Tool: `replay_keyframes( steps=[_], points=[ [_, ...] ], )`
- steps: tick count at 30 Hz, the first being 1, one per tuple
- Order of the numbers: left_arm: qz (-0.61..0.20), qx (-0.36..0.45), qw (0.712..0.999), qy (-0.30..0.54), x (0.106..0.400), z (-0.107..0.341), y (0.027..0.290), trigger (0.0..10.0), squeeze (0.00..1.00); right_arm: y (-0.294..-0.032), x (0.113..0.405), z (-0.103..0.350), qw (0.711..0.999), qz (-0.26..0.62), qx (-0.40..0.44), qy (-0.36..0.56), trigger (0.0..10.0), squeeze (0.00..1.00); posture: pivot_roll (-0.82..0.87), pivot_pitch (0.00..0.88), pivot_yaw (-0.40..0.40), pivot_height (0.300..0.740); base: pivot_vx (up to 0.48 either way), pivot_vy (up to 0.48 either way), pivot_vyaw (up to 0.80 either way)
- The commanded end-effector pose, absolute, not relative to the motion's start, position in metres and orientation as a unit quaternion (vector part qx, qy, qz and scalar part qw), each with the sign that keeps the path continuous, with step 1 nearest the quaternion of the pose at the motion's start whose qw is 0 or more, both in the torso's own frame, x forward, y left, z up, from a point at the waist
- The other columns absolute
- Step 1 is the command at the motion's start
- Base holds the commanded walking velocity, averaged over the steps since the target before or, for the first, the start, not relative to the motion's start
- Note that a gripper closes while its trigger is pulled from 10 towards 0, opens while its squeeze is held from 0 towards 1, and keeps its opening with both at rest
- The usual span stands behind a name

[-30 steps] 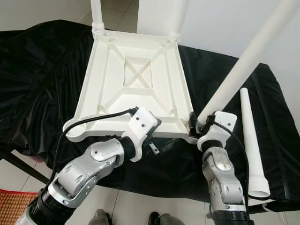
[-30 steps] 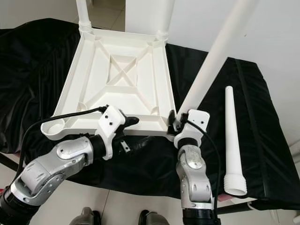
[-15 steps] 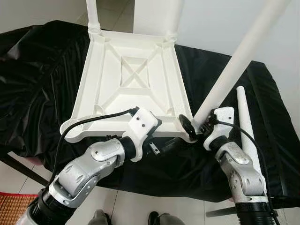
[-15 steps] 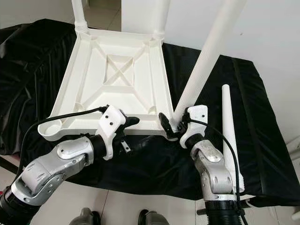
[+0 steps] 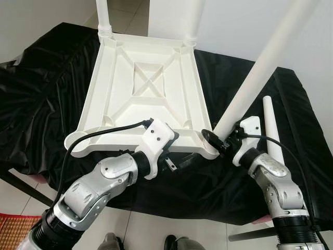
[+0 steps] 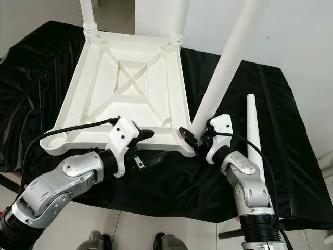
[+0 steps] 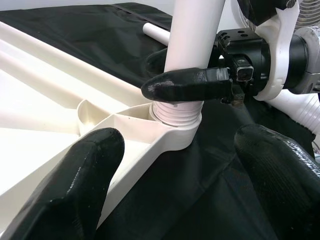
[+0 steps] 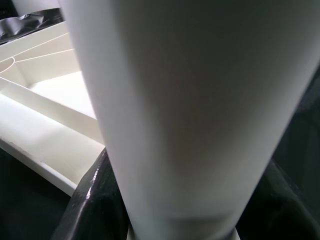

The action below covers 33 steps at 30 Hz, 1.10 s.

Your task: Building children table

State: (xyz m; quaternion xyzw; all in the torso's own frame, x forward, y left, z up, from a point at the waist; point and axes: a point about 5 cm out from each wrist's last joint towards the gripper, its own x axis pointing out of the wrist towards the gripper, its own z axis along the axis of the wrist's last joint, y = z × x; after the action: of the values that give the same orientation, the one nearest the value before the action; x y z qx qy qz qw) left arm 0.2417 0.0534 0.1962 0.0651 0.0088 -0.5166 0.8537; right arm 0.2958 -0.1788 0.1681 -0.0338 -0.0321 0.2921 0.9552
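Note:
A white plastic table top [image 5: 151, 78] lies upside down on a black-draped table. Two white legs [image 5: 104, 15] [image 5: 193, 21] stand in its far corners. A third leg [image 5: 260, 67] leans up and to the right from the near right corner socket [image 7: 176, 120]. My right gripper [image 5: 222, 138] is shut on this leg just above the socket, one finger [image 7: 187, 84] lying across it. My left gripper [image 5: 179, 148] is open at the top's near rim, one finger over the rim and the other over the cloth. A fourth leg [image 5: 271, 125] lies loose at the right.
Black cloth [image 5: 41, 94] covers the whole work table and hangs over its front edge. Tiled floor runs below, with a red mat [image 5: 10, 229] at the lower left. A white wall [image 5: 244, 26] rises behind the table on the right.
My right arm has swung out to the right, its wrist turning around the leg's base while staying shut on it. The left arm has not moved.

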Motion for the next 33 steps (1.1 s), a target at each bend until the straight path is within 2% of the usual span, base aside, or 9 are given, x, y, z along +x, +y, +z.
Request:
replay_keyframes(
  steps=[1, 5, 7, 8, 14, 19, 25, 27, 33],
  points=[
    [-0.562, 0.060, 0.825, 0.015, 0.234, 0.196, 0.050, 10.0, 0.00, -0.182, 0.294, 0.162, 0.956, 0.292, -0.024, -0.020, 0.0, 0.00, 0.06, 0.162, -0.089, 0.740, 0.000, 0.000, 0.00],
    [-0.563, 0.059, 0.824, 0.016, 0.233, 0.195, 0.050, 10.0, 0.00, -0.181, 0.294, 0.163, 0.972, 0.233, -0.027, -0.034, 0.3, 0.00, 0.06, 0.168, -0.087, 0.740, 0.000, 0.000, 0.00],
    [-0.563, 0.059, 0.824, 0.016, 0.233, 0.195, 0.050, 10.0, 0.00, -0.181, 0.294, 0.163, 0.972, 0.233, -0.027, -0.034, 0.3, 0.00, 0.06, 0.168, -0.087, 0.740, 0.000, 0.000, 0.00],
    [-0.564, 0.059, 0.823, 0.016, 0.233, 0.195, 0.049, 10.0, 0.00, -0.178, 0.293, 0.161, 0.979, 0.198, -0.012, -0.041, 0.0, 0.00, 0.05, 0.171, -0.085, 0.740, 0.000, 0.000, 0.00],
    [-0.565, 0.057, 0.823, 0.017, 0.232, 0.195, 0.049, 10.0, 0.00, -0.176, 0.294, 0.159, 0.991, 0.119, 0.032, -0.047, 0.0, 0.00, 0.05, 0.173, -0.084, 0.740, 0.000, 0.000, 0.00],
    [-0.565, 0.057, 0.823, 0.017, 0.232, 0.195, 0.049, 10.0, 0.00, -0.163, 0.294, 0.161, 0.996, 0.045, 0.062, -0.052, 0.0, 0.00, 0.06, 0.174, -0.083, 0.740, 0.000, 0.000, 0.00],
    [-0.565, 0.058, 0.823, 0.018, 0.233, 0.195, 0.049, 10.0, 0.00, -0.156, 0.295, 0.162, 0.997, 0.008, 0.062, -0.053, 0.0, 0.00, 0.06, 0.174, -0.083, 0.740, 0.000, 0.000, 0.00],
    [-0.564, 0.055, 0.824, 0.018, 0.232, 0.195, 0.049, 10.0, 0.00, -0.143, 0.294, 0.165, 0.995, -0.034, 0.071, -0.059, 0.0, 0.00, 0.06, 0.176, -0.087, 0.740, 0.000, 0.000, 0.00],
    [-0.564, 0.054, 0.824, 0.018, 0.231, 0.195, 0.048, 10.0, 0.00, -0.133, 0.294, 0.163, 0.995, -0.042, 0.078, -0.051, 0.0, 0.00, 0.06, 0.175, -0.093, 0.740, 0.000, 0.000, 0.00]
  ],
)
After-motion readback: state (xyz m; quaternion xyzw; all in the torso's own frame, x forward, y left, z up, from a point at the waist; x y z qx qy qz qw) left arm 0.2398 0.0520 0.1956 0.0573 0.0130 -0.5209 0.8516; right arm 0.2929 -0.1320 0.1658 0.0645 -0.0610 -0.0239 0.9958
